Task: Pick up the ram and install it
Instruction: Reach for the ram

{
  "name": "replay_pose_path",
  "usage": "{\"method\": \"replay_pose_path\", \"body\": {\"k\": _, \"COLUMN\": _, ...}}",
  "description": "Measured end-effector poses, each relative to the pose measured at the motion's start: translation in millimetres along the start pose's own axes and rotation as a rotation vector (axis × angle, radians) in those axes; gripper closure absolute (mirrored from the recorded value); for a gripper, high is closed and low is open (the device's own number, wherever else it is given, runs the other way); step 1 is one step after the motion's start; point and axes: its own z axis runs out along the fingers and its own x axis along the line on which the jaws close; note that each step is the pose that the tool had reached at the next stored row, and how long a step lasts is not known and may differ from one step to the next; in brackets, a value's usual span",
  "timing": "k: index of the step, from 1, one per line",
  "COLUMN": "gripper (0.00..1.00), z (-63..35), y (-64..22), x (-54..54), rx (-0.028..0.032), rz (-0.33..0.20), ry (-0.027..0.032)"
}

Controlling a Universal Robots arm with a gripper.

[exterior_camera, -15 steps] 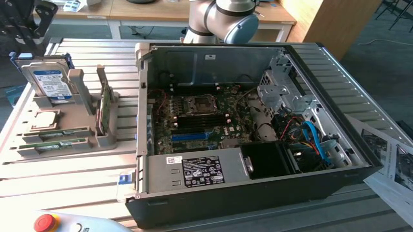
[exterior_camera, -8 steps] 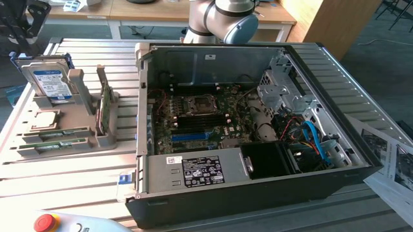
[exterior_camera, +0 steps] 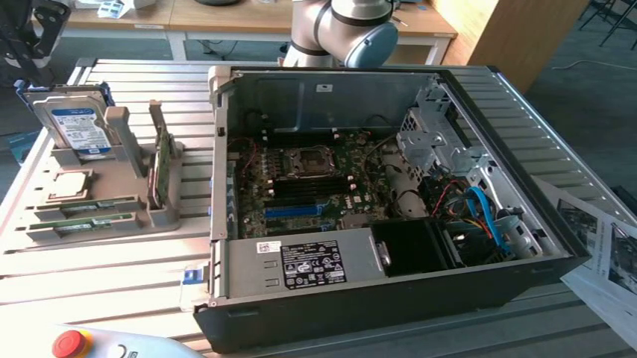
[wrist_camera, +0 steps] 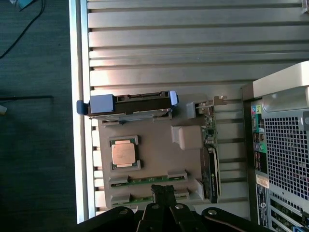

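Gripper (wrist_camera: 163,191) seen in the wrist view with fingers pressed together and nothing clamped between them, tips over the gray holder tray (wrist_camera: 154,145), high above two memory sticks. First ram stick (wrist_camera: 145,178) standing on edge in its groove next to the CPU (wrist_camera: 122,153). Second ram stick (wrist_camera: 130,198) parallel in the next groove toward the tray's edge, partly hidden behind the fingertips. Not touching it, hovering above.

Both sticks at the lower left of the exterior view, in the tray's near corner, well apart from the computer case (exterior_camera: 398,309). Also on the tray: a hard drive (wrist_camera: 128,104) standing on edge and a green graphics card (wrist_camera: 211,159) upright along the side nearest the case.

Case lying open in the middle of the exterior view, motherboard (exterior_camera: 348,179) exposed. Black memory slots (exterior_camera: 310,188) just below the CPU socket (exterior_camera: 309,159), then a blue slot (exterior_camera: 295,211). Labelled power supply (exterior_camera: 298,265) toward lower centre. Robot arm (exterior_camera: 348,30) at top centre. Red emergency stop button (exterior_camera: 68,343) at bottom left.
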Motion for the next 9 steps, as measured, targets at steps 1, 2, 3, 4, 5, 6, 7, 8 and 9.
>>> {"method": "replay_pose_path", "body": {"k": 1, "gripper": 0.9, "z": 0.0, "y": 0.0, "x": 0.0, "rx": 0.0, "rz": 0.0, "ry": 0.0}}
{"method": "replay_pose_path", "body": {"k": 2, "gripper": 0.9, "z": 0.0, "y": 0.0, "x": 0.0, "rx": 0.0, "rz": 0.0, "ry": 0.0}}
{"method": "replay_pose_path", "body": {"k": 3, "gripper": 0.9, "z": 0.0, "y": 0.1, "x": 0.1, "rx": 0.0, "rz": 0.0, "ry": 0.0}}
{"method": "replay_pose_path", "body": {"k": 4, "gripper": 0.9, "z": -0.1, "y": 0.1, "x": 0.1, "rx": 0.0001, "rz": 0.0, "ry": 0.0001}}
{"method": "replay_pose_path", "body": {"k": 5, "gripper": 0.9, "z": -0.1, "y": 0.1, "x": 0.1, "rx": 0.0001, "rz": 0.0, "ry": 0.0001}}
{"method": "replay_pose_path", "body": {"k": 6, "gripper": 0.9, "z": 0.0, "y": 0.1, "x": 0.1, "rx": 0.0, "rz": 0.0, "ry": 0.0001}}
{"method": "replay_pose_path", "body": {"k": 7, "gripper": 0.9, "z": 0.0, "y": 0.0, "x": 0.1, "rx": 0.0001, "rz": 0.0, "ry": 0.0}}
{"method": "replay_pose_path", "body": {"k": 8, "gripper": 0.9, "z": -0.1, "y": -0.3, "x": 0.2, "rx": 0.0001, "rz": 0.0, "ry": 0.0002}}
{"method": "replay_pose_path", "body": {"k": 9, "gripper": 0.9, "z": -0.1, "y": -0.8, "x": 0.2, "rx": 0.0, "rz": 0.0, "ry": 0.0001}}
